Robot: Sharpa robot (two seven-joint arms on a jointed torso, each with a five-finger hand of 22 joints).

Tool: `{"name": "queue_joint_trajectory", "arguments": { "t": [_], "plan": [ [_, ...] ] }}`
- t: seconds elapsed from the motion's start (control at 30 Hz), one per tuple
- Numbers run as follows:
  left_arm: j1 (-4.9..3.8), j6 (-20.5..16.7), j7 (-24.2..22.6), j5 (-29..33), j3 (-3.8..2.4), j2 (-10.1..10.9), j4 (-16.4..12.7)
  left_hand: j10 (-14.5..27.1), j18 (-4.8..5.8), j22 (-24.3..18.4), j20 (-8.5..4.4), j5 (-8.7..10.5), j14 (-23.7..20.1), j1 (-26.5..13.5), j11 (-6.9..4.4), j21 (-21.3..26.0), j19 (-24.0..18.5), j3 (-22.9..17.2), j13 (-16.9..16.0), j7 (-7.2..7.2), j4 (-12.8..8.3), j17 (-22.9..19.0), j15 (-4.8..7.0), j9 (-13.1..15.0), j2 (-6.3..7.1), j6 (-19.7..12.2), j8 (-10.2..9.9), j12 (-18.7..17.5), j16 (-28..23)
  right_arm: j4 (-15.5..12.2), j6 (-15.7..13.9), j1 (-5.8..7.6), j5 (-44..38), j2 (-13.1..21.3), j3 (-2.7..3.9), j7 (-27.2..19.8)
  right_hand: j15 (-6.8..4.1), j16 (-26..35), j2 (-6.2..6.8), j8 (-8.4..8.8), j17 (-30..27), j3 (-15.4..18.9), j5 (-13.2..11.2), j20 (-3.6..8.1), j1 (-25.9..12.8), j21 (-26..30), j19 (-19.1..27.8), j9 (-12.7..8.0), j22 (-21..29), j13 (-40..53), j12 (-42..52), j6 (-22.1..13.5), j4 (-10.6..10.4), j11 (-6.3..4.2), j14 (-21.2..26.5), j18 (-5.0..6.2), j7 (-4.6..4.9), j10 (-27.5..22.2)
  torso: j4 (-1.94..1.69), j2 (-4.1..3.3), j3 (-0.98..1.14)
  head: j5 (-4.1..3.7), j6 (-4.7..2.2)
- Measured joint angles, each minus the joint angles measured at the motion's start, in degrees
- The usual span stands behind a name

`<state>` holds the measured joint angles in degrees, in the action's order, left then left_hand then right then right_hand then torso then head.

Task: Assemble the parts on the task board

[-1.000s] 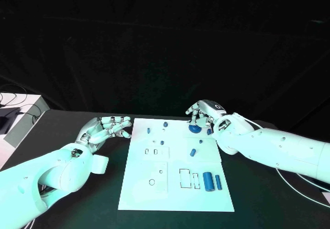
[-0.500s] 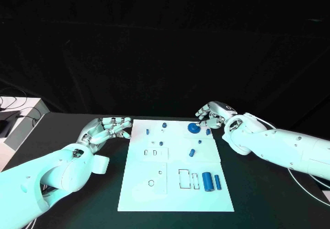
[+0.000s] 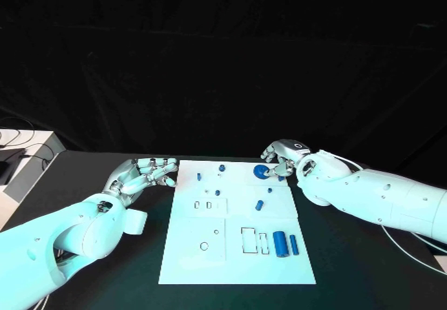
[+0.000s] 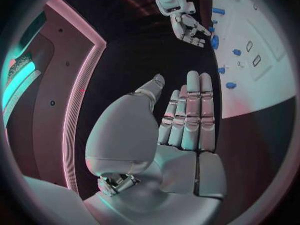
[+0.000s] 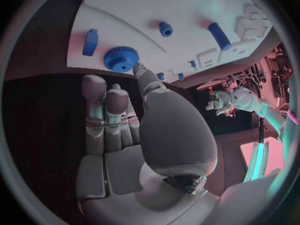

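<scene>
White plastic makes up the task board (image 3: 238,258), which is lying in the middle of the black surface (image 3: 354,258) between the two arms. The small blue parts are sitting on it: a round toothed gear (image 3: 261,171) at the far right corner, a short peg (image 3: 223,168) and another small piece (image 3: 200,175) along the far edge, a stubby cylinder (image 3: 259,206) around the middle, and two longer cylinders (image 3: 280,245) lying side by side near the right edge at the near end.

The right hand (image 3: 282,156) is hovering at the far right corner of the board, its fingers (image 5: 142,74) bent down toward the gear. In the right wrist view the thumb tip is sitting just beside the gear's toothed rim (image 5: 121,58), while the other fingers are close together and bent; nothing is grasped, though I cannot tell whether the thumb is touching the gear.

The left hand (image 3: 145,174) is hovering just off the board's far left edge, fingers (image 4: 190,110) extended side by side and released, holding nothing.
</scene>
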<state>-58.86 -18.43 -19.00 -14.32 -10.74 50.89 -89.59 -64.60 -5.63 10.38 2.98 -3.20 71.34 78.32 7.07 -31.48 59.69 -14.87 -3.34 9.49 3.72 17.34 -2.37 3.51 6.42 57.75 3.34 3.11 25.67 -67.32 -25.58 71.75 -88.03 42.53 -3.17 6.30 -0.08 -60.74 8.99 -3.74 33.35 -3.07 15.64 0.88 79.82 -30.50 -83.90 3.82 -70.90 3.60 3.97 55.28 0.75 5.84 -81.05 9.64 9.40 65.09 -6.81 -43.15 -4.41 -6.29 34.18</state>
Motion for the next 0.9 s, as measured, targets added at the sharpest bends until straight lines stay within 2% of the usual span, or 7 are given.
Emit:
{"name": "queue_joint_trajectory", "arguments": {
  "t": [0.13,0.23,0.4,0.53,0.6,0.77,0.9],
  "plan": [
    [0.02,0.03,0.01,0.0,0.0,-0.1,0.12,0.0,0.0,0.0,0.0,0.0,0.0,0.0,0.0,0.01,0.0,0.0,0.0,0.0,0.0,0.0,0.0,0.0,0.0,0.0,0.0,0.0,0.0,0.95,0.82,-0.01,-1.35,-0.75,-0.01,0.69,0.1,-0.13,1.24,0.0,-0.27,-0.06,0.0,-0.21,0.83,0.29,-0.2,0.0,0.3,-0.13,0.0,-0.35,-1.42,0.68,0.1,0.01,-0.28,-4.9,0.01,0.0,-0.04,-0.01,0.11],
    [0.06,0.05,0.01,0.0,0.0,-0.2,0.21,0.0,0.0,0.0,0.0,0.0,0.0,0.0,0.0,0.01,0.0,0.0,0.0,0.0,0.0,0.0,0.0,0.0,0.0,0.0,0.0,0.0,0.0,1.59,1.28,-0.01,-2.2,-1.34,-0.03,1.16,0.15,-0.25,1.26,0.0,-0.36,-0.19,0.0,-0.22,0.84,0.29,-0.19,0.0,0.3,0.07,1.37,0.26,-1.72,-0.09,0.21,0.01,-0.87,-0.98,0.01,0.0,-0.04,-0.02,0.2],
    [0.12,0.08,0.02,-0.01,0.0,-0.28,0.29,0.0,0.0,0.01,0.0,0.0,0.0,0.0,0.0,0.02,0.0,0.0,0.0,0.0,0.0,0.0,0.0,0.0,0.0,0.0,0.0,0.0,0.0,2.4,1.74,-0.04,-3.14,-2.11,-0.05,1.73,-2.12,-0.24,0.88,0.0,-0.38,-0.08,0.0,0.8,0.48,-0.47,0.27,0.0,0.04,3.32,7.51,0.88,-1.1,-0.91,-0.22,0.13,-1.47,4.37,0.02,0.0,0.03,-0.02,0.32],
    [0.13,0.1,0.03,-0.01,0.0,-0.32,0.35,0.0,0.0,0.01,0.0,0.0,0.0,0.0,0.0,0.02,0.0,0.0,0.0,0.0,0.0,0.0,0.0,0.0,0.0,0.0,0.0,0.0,0.0,3.12,2.18,-0.05,-3.31,-2.67,-0.06,1.95,-3.69,-0.25,0.3,0.0,0.37,1.67,1.6,2.98,-0.11,-3.29,0.2,0.0,-1.12,27.37,33.13,1.69,0.65,-4.14,-0.09,-0.01,-2.38,0.84,0.02,0.0,0.05,0.01,0.41],
    [0.15,0.12,0.03,-0.01,0.0,-0.34,0.37,0.0,0.0,-0.1,0.0,0.0,0.0,0.0,0.0,-0.17,0.0,0.0,0.0,0.0,0.0,0.0,0.0,0.0,0.0,0.0,0.0,0.0,0.0,3.42,2.52,-0.05,-3.17,-2.89,-0.07,2.06,-3.59,-1.08,-0.78,0.0,1.27,1.51,2.75,3.61,-1.19,-6.15,0.11,0.0,-2.34,39.0,44.22,2.26,0.89,-3.56,-0.16,-0.65,-2.67,-3.36,0.01,0.0,0.05,0.05,0.47],
    [0.16,0.14,0.06,-0.01,0.0,-0.39,0.39,0.0,0.0,-0.17,0.0,0.0,0.0,0.0,0.0,-0.2,0.0,0.0,0.0,0.0,0.0,0.0,0.0,0.0,0.0,0.0,0.0,0.0,0.0,4.06,3.4,-0.05,-2.07,-3.24,-0.07,2.27,-3.52,-3.28,-2.31,0.0,4.6,1.13,4.14,3.48,-2.72,-11.46,-0.21,0.01,-4.04,48.5,49.93,3.5,1.27,-3.46,-0.22,-1.25,-3.25,-5.52,0.01,0.0,0.05,0.1,0.59],
    [0.16,0.15,0.08,-0.01,0.0,-0.4,0.43,0.0,0.0,-0.17,0.0,0.0,0.0,0.0,0.0,-0.2,0.0,0.0,0.0,0.0,0.0,0.01,0.0,0.0,0.0,0.0,0.0,0.0,0.0,4.52,4.02,-0.05,-0.76,-3.49,-0.07,2.37,-3.22,-5.97,-2.41,0.0,9.62,1.08,4.72,3.27,-3.62,-15.99,0.0,0.01,-4.06,56.01,54.54,4.76,1.32,-4.47,-0.53,-1.38,-2.82,-3.6,0.05,-0.01,0.07,0.17,0.61]
  ]
}}
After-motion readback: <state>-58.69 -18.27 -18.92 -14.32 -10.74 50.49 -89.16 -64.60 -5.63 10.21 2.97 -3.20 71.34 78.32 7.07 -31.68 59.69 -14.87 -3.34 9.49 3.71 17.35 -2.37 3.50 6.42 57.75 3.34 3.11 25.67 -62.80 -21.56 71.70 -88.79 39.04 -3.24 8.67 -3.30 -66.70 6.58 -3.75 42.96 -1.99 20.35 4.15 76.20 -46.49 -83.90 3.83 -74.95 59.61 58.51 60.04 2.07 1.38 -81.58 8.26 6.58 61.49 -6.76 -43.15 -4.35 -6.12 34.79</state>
